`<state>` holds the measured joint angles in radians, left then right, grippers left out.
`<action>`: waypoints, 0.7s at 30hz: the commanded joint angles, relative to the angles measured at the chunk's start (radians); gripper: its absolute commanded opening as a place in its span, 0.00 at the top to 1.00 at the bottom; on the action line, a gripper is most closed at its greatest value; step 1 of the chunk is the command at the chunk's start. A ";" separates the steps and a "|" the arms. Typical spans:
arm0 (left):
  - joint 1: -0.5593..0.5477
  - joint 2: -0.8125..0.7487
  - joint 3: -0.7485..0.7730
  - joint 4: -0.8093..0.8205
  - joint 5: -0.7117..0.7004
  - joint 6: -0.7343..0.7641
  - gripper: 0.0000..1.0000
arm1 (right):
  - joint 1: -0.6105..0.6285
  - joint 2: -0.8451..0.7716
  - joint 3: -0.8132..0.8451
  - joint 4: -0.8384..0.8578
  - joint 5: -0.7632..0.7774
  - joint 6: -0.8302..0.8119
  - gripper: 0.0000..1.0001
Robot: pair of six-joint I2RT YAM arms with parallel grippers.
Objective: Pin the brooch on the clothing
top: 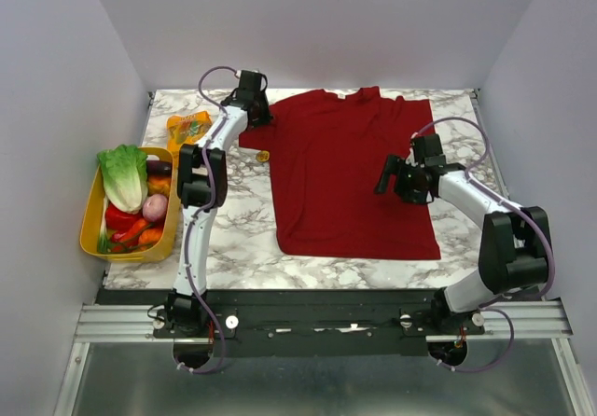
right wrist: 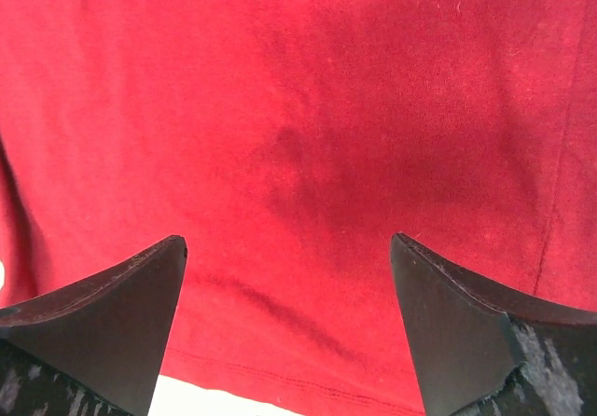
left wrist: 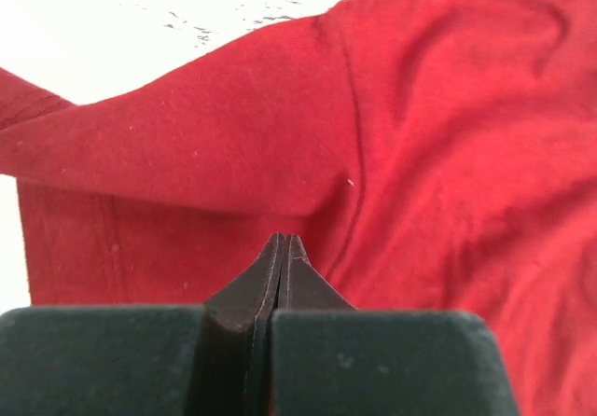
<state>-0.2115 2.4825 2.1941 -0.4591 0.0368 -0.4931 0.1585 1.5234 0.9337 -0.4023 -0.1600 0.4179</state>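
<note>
1. At the far left of the marble-patterned tabletop [top: 233, 248] stands a yellow basket [top: 91, 222]. It holds a lettuce [top: 124, 175], a pale pink onion [top: 155, 207] and other red and orange vegetables.
2. Beyond the basket, an orange snack packet [top: 189, 127] lies flat on the tabletop beside the left arm.
3. The left gripper [top: 257, 114] reaches to the far side of the tabletop and sits over the left sleeve of the dark red T-shirt [top: 354, 173]. In the left wrist view its fingers [left wrist: 270, 276] are pressed together with no gap, and their tips meet at a raised fold of red cloth [left wrist: 448, 136]. I cannot tell whether any cloth is caught between them.
4. The brooch [top: 264, 156], a tiny yellow-gold disc, lies on bare tabletop just beside the shirt's left edge, nearer than the sleeve and apart from both grippers.
5. The T-shirt is spread flat in the middle, collar toward the far wall and hem toward the arms.
6. The right gripper [top: 385, 175] hangs over the right half of the shirt. Its fingers [right wrist: 112, 313] stand wide apart with nothing between them but flat red cloth [right wrist: 308, 108] below, and a sliver of tabletop [right wrist: 187, 399] shows past a stitched edge.
</note>
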 commanded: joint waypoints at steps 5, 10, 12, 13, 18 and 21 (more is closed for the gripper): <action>0.021 0.167 0.248 -0.223 -0.055 0.019 1.00 | 0.007 0.073 0.022 0.013 -0.026 0.038 0.00; 0.047 0.173 0.253 -0.274 -0.092 -0.010 1.00 | 0.004 0.101 0.040 0.000 -0.027 0.073 0.00; 0.064 0.168 0.254 -0.286 -0.110 -0.019 1.00 | 0.004 0.110 0.042 -0.007 -0.015 0.088 0.00; 0.069 0.165 0.256 -0.289 -0.113 -0.021 1.00 | 0.004 0.110 0.043 -0.013 -0.007 0.091 0.00; 0.095 0.177 0.273 -0.288 -0.141 -0.012 1.00 | 0.003 0.112 0.045 -0.038 0.051 0.125 0.00; 0.101 0.190 0.289 -0.300 -0.153 -0.007 1.00 | 0.001 0.115 0.040 -0.049 0.068 0.134 0.00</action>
<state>-0.1291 2.6350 2.4508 -0.7025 -0.0525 -0.5083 0.1581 1.6234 0.9489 -0.4141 -0.1478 0.5167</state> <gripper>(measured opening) 0.009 0.996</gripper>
